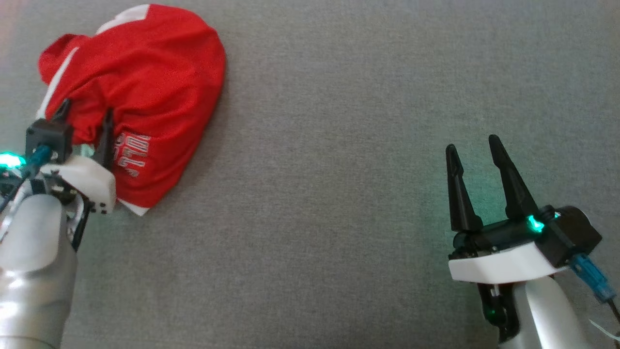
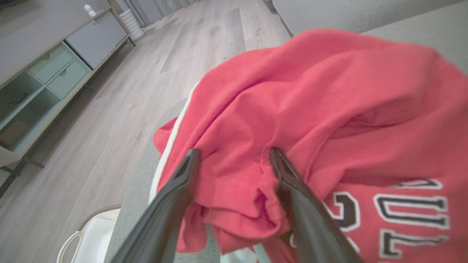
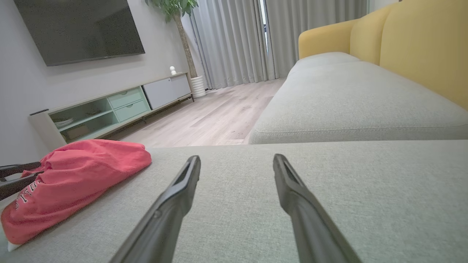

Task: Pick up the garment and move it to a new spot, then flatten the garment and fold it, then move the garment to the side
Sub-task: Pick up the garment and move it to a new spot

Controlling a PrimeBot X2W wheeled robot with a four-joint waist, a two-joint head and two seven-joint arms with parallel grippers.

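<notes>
Garment lies bunched far left on grey cushion. Left gripper straddles its near edge w/ jaws spread, nothing pinched (right gripper spread too, well apart). It should bite deep before lifting.

Wide open grey fabric cushion all round the right hand; crumpled red printed garment clogging the far left, bunched against the left hand.

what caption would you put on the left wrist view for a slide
Open left gripper straddling a bunched fold of the crumpled red garment on the grey cushion, wooden floor beyond
</notes>
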